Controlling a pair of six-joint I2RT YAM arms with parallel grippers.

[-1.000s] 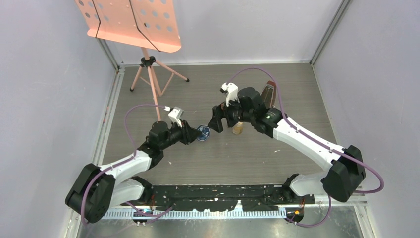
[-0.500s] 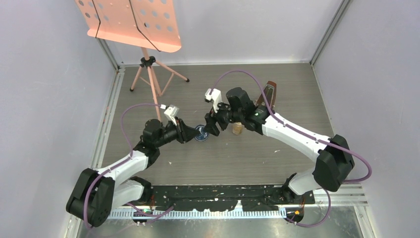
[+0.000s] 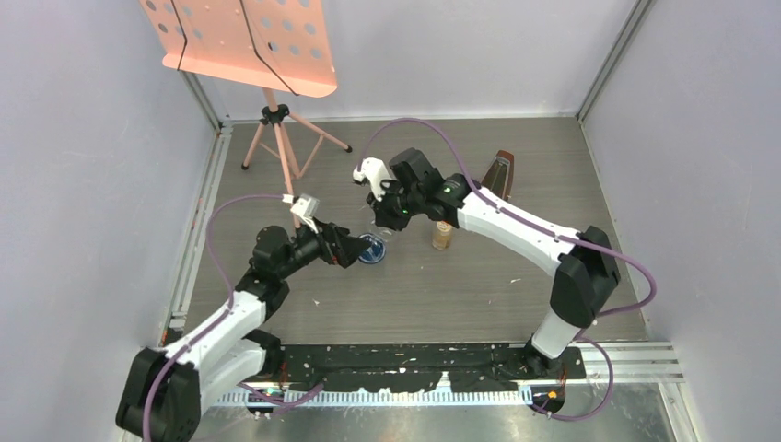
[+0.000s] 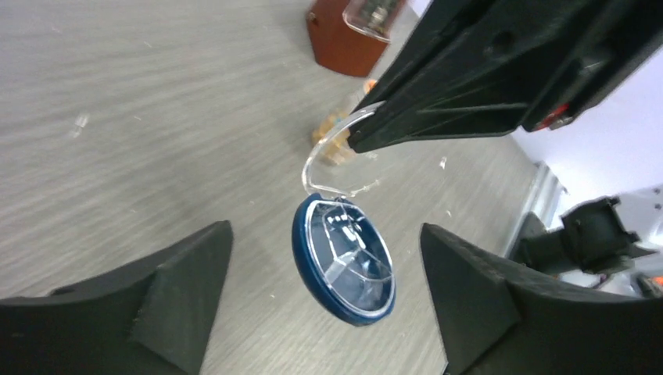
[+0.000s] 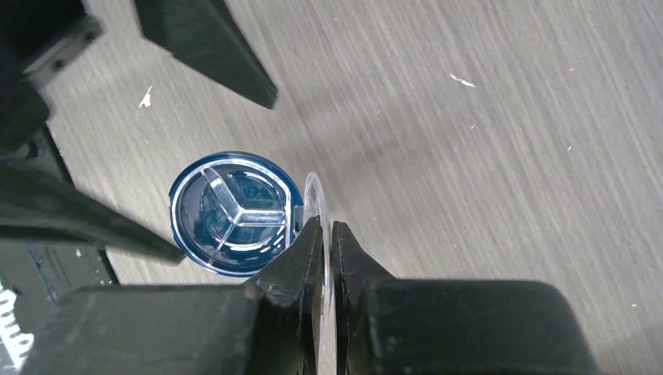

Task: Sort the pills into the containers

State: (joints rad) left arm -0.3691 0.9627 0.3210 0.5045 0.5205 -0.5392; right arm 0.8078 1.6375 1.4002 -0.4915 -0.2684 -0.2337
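Centre frame: right gripper (image 5: 327,228) pinches the clear lid (image 5: 314,187) (standing open) of the blue dish (image 5: 175,223); left gripper (image 4: 324,234), jaws spread, faces it.

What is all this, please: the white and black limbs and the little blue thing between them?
These are two robot arms bolted to a grey wood-grain table. One picture looks down from above; the other two come from a camera on each wrist. The right pincer is shut on a thin clear round lid, raised on edge at the rim of a small round dark-blue dish split into three compartments. The left pincer is open, facing the dish without gripping it. Nearby stand a small amber bottle and a brown pyramid-shaped metronome; a pink music stand is at the back. I cannot make out any pills.
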